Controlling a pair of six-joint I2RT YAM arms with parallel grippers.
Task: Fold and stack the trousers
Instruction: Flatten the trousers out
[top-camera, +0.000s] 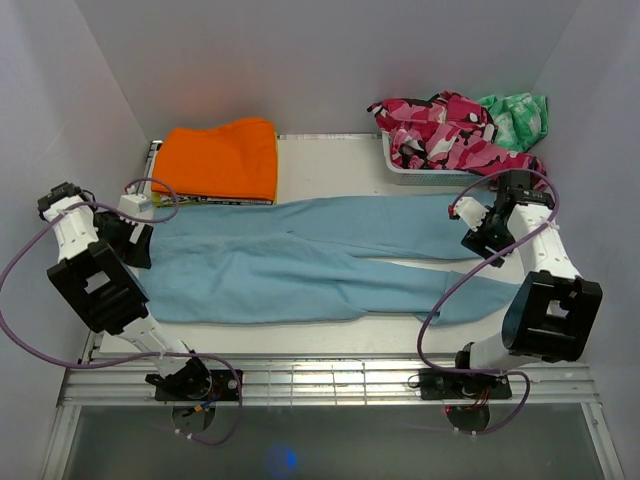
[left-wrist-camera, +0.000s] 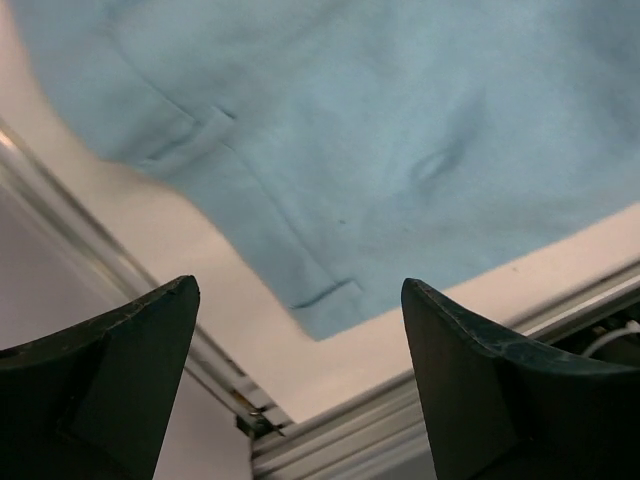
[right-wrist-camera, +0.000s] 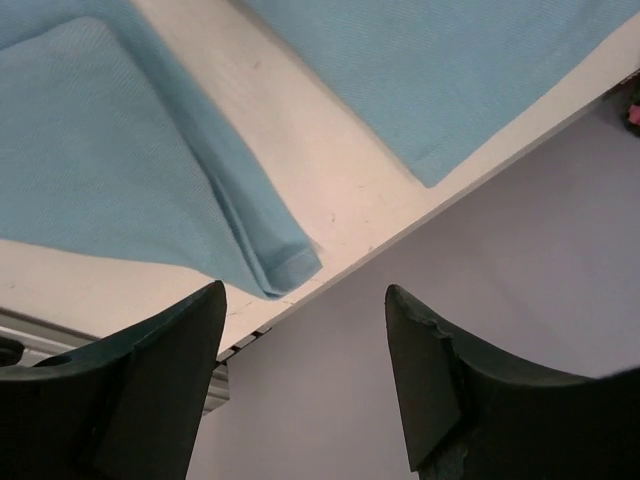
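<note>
Light blue trousers (top-camera: 300, 260) lie spread flat across the table, waist at the left, legs running right. My left gripper (top-camera: 135, 242) is open and empty above the waist end; the left wrist view shows the waistband corner (left-wrist-camera: 320, 300) between its jaws (left-wrist-camera: 300, 300). My right gripper (top-camera: 478, 238) is open and empty above the leg ends; the right wrist view shows one leg hem (right-wrist-camera: 285, 268) and the other leg (right-wrist-camera: 430, 80), with my gripper (right-wrist-camera: 305, 300) over the table's right edge. A folded orange garment (top-camera: 220, 160) lies at the back left.
A white basket (top-camera: 430, 170) at the back right holds pink camouflage clothing (top-camera: 445, 130) and a green garment (top-camera: 518, 115). White walls close in on the left, back and right. A metal rail (top-camera: 330, 380) runs along the near edge.
</note>
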